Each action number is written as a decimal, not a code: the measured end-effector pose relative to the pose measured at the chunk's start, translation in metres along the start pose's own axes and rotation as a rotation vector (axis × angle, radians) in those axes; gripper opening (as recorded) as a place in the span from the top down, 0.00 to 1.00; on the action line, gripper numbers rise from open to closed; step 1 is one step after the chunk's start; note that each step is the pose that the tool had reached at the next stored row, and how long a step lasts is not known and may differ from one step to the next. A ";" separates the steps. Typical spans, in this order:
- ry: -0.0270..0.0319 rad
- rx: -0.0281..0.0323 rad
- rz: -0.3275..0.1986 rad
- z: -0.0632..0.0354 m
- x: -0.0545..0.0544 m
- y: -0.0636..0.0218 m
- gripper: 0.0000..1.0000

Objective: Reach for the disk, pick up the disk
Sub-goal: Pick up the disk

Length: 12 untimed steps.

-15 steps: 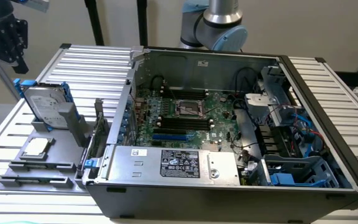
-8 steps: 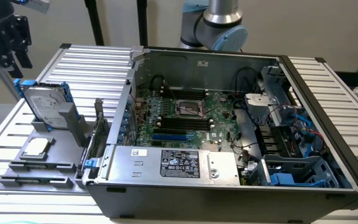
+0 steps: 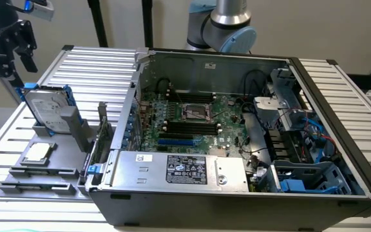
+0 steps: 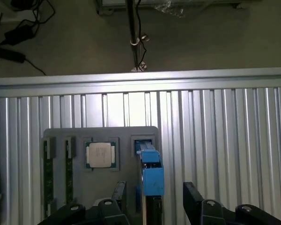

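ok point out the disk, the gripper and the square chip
disk (image 3: 44,110): exterior view, on its white label
gripper (image 4: 154,197): wrist view, midway between its open fingertips
square chip (image 4: 99,154): wrist view, centre of its silver top

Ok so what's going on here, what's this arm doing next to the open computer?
The robot arm's gripper hovers above the disk, which stands on edge in a grey holder on the slatted table, beside the open computer case. The gripper is open and apart from the disk. A small square chip lies in the same holder. The disk has not been picked up yet.
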State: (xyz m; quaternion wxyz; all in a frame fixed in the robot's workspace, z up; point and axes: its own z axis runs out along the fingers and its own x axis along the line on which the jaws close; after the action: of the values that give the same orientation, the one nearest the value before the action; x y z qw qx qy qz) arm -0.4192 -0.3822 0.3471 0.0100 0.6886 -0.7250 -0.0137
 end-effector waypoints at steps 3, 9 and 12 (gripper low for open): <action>-0.0001 0.0001 0.000 0.0055 0.000 -0.0002 0.40; 0.0000 -0.0001 0.000 0.0163 0.000 -0.0006 0.40; -0.0001 0.0000 0.000 0.0218 0.000 -0.0008 0.40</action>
State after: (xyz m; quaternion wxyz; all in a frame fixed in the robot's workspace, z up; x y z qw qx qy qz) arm -0.4192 -0.3822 0.3252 0.0100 0.6886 -0.7250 -0.0138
